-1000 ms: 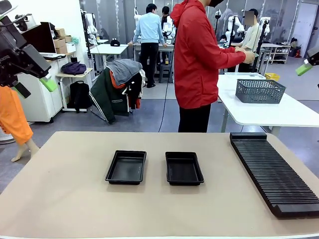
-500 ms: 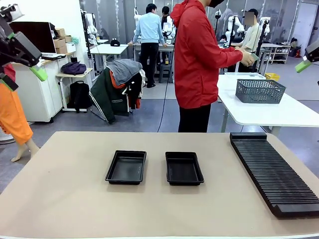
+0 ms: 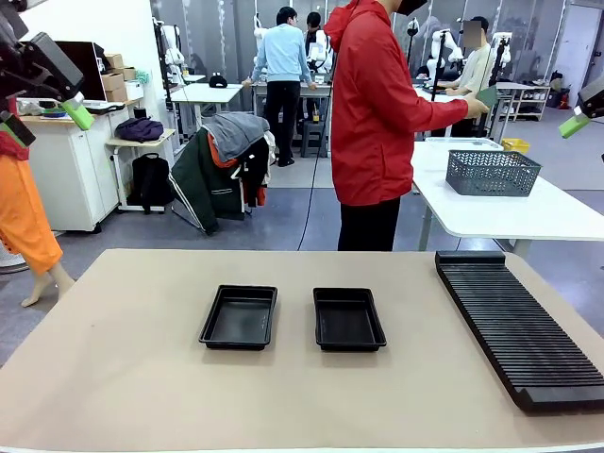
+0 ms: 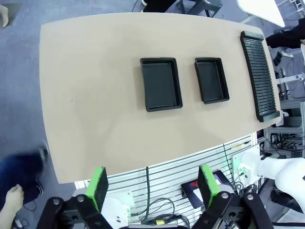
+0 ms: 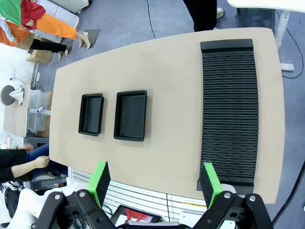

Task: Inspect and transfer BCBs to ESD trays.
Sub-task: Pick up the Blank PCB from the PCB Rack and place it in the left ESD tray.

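both claws up and wide, trays bare below

my left arm is raised high off the bench's left edge, the left claw tilted down and inward with its green pads spread wide and nothing between them. my right arm is up off the right edge; there the right claw shows one green pad at the frame's border, and from its own wrist the right claw stands just as wide and bare.

the two esd trays, left tray and right tray, sit side by side in the middle of the bench, near each other but not touching, well below and apart from both claws. both look bare.

the ribbed rack runs along the bench's right edge.

beyond the far edge a person faces a white table with a mesh basket, holding up what looks like a bcb, far from either claw.
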`<action>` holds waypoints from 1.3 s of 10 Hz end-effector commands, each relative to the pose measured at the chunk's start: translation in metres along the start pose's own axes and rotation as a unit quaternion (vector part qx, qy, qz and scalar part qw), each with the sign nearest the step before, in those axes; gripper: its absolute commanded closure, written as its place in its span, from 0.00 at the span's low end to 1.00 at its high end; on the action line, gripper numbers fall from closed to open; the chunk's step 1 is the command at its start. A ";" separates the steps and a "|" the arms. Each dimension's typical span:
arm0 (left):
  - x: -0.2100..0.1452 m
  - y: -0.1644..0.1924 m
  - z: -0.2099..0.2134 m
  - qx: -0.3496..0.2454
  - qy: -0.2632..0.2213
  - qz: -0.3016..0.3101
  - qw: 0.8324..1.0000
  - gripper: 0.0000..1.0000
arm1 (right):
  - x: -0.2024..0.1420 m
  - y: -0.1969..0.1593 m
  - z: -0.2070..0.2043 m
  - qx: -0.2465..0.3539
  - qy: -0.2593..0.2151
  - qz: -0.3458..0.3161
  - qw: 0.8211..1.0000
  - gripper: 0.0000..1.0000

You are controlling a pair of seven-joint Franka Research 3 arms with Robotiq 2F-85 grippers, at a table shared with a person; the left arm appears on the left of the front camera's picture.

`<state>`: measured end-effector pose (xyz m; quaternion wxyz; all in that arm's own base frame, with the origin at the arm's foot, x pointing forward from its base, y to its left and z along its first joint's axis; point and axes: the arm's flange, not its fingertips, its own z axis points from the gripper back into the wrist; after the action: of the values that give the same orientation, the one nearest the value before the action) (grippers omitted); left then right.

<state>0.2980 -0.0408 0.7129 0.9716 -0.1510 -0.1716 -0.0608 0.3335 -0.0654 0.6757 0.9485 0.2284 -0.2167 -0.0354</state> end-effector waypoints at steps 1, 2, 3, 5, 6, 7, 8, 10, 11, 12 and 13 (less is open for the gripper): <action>0.007 0.002 0.006 0.021 0.017 0.011 1.000 0.00 | -0.003 -0.003 -0.002 0.004 0.002 0.004 1.000 0.00; 0.008 0.002 0.007 0.025 0.021 0.012 0.999 0.00 | -0.003 -0.003 -0.002 0.004 0.002 0.004 1.000 0.00; 0.009 0.002 0.008 0.027 0.021 0.012 0.999 0.00 | -0.003 -0.003 -0.002 0.004 0.002 0.004 1.000 0.00; 0.006 0.006 0.011 0.033 0.008 0.021 0.999 0.00 | -0.003 -0.003 -0.002 0.004 0.002 0.004 1.000 0.00; 0.004 0.007 0.012 0.033 0.002 0.023 0.999 0.00 | -0.003 -0.003 -0.002 0.004 0.002 0.004 1.000 0.00; 0.002 0.007 0.013 0.033 -0.001 0.020 0.999 0.00 | -0.003 -0.003 -0.002 0.004 0.002 0.004 1.000 0.00; 0.000 0.005 0.014 0.037 -0.006 0.016 0.999 0.00 | -0.003 -0.003 -0.002 0.004 0.002 0.004 1.000 0.00; -0.001 0.003 0.015 0.040 -0.013 0.016 0.999 0.00 | -0.003 -0.003 -0.002 0.004 0.002 0.004 1.000 0.00; -0.002 0.004 0.015 0.038 -0.011 0.017 0.999 0.00 | -0.003 -0.003 -0.002 0.004 0.002 0.004 1.000 0.00; -0.003 0.004 0.014 0.038 -0.011 0.018 0.999 0.00 | -0.003 -0.003 -0.002 0.004 0.002 0.004 1.000 0.00; -0.003 0.003 0.014 0.035 -0.009 0.016 0.999 0.00 | -0.003 -0.003 -0.002 0.004 0.002 0.004 1.000 0.00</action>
<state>0.2940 -0.0327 0.7291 0.9747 -0.1239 -0.1790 -0.0503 0.3335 -0.0654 0.6756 0.9485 0.2284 -0.2167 -0.0354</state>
